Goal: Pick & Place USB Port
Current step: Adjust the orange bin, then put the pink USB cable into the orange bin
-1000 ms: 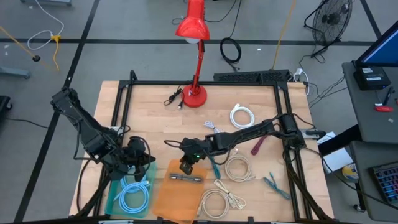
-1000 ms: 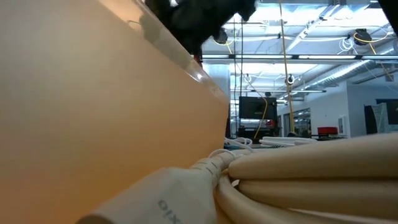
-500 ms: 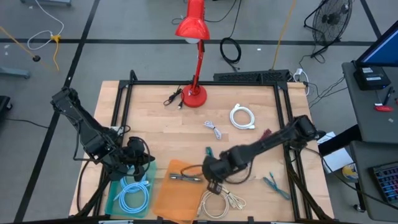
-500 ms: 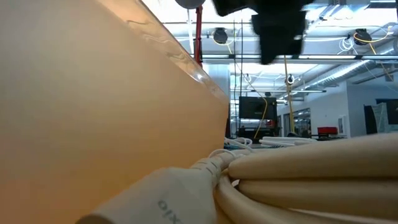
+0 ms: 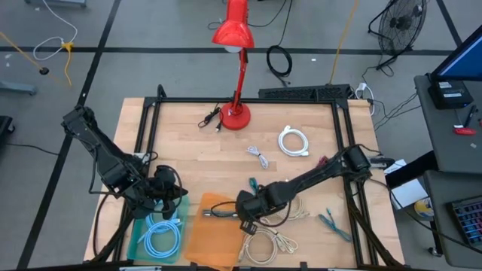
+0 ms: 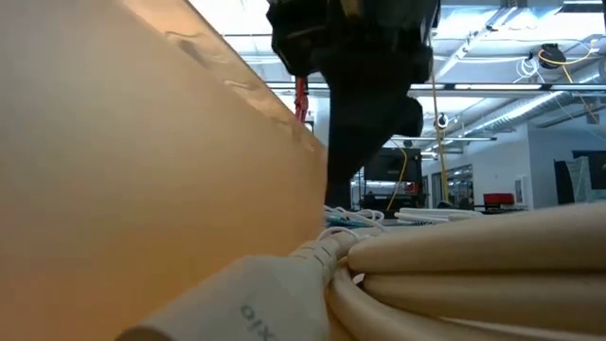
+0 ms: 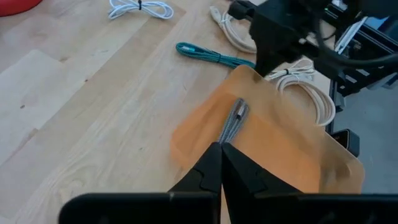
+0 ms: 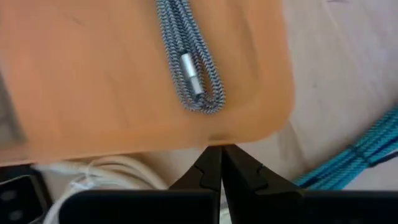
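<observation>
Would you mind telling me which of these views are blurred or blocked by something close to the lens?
Low view: the orange tray and a cream cable loom close and soft, hiding the table. Right wrist view: slightly soft on the grey braided cable. High view: sharp.

From my station, the high view looks straight down on the whole pale wooden table (image 5: pixel 188 158). The low view sits at table height, pressed against the translucent orange plastic tray (image 6: pixel 142 189) and a coil of cream cable (image 6: pixel 454 275). Both wrist views look closely down on that tray and share the braided grey cable bundle (image 8: pixel 189 68) lying in it.
</observation>
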Robot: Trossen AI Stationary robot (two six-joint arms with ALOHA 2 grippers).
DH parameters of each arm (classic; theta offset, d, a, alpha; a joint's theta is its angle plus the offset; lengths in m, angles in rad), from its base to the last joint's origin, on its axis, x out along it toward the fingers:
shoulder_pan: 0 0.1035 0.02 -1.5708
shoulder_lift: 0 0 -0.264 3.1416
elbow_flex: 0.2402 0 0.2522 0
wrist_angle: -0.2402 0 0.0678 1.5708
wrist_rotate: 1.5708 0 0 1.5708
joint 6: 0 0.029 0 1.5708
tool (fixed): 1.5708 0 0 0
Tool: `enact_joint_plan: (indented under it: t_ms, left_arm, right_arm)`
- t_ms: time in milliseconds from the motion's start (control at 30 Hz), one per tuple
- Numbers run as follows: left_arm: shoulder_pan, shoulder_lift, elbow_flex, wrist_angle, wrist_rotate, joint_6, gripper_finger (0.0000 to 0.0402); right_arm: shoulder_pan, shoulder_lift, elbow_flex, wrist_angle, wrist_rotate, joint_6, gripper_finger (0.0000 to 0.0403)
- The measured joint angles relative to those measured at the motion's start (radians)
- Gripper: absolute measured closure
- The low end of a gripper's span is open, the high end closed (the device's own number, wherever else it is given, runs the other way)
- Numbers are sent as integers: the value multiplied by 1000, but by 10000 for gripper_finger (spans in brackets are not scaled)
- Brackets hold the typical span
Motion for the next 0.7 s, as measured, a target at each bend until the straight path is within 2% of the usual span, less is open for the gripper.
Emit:
enact_joint_plan:
  t_ms: [300,467,567,700]
  left_arm:
    - [-18,0,0,14,-7,-12,397]
    - [-20,0,0,14,-11,-20,394]
    - [-20,0,0,14,-12,-27,399]
    - [-20,3,0,13,-15,-29,391]
  right_arm:
    - [-64,7,0,122,46,-60,403]
    - [-82,7,0,177,11,-63,403]
    - [-81,7,0,151,11,-65,403]
    - [-68,-37,-1,85,88,-58,403]
